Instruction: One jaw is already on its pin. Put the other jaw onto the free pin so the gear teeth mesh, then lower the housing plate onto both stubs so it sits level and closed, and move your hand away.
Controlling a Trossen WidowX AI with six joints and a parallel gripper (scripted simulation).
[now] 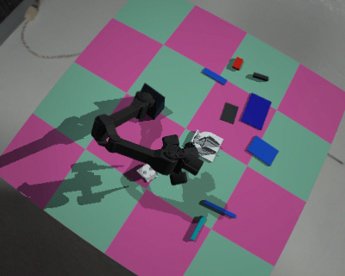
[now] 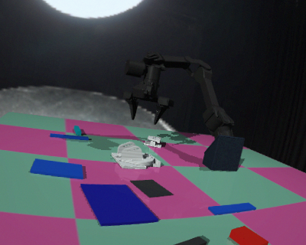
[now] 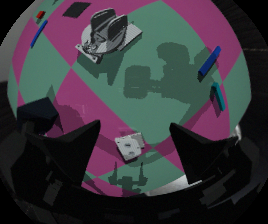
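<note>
The white base (image 1: 212, 157) (image 2: 125, 164) (image 3: 134, 33) lies on the mat. Two ribbed jaws, one (image 3: 101, 24) beside the other (image 3: 118, 28), stand side by side on it with a narrow gap between them. Whether their gear teeth mesh cannot be made out, and the pins are hidden. The small white housing plate (image 1: 147, 172) (image 2: 154, 142) (image 3: 128, 145) lies apart from the base, on the mat; two holes show in it. My gripper (image 2: 144, 121) (image 3: 135, 124) is open and empty, high above the mat. In the wrist view the housing plate appears between and below its fingertips.
A dark blue slab (image 1: 256, 111) (image 2: 118, 204), a lighter blue slab (image 1: 262, 151) (image 2: 58, 168) and a dark grey plate (image 1: 229, 113) (image 2: 151, 187) lie near the base. Blue bars, a teal bar (image 1: 198, 228) (image 3: 218, 96), a red block (image 1: 237, 63) and a black bar (image 1: 260, 77) lie farther out.
</note>
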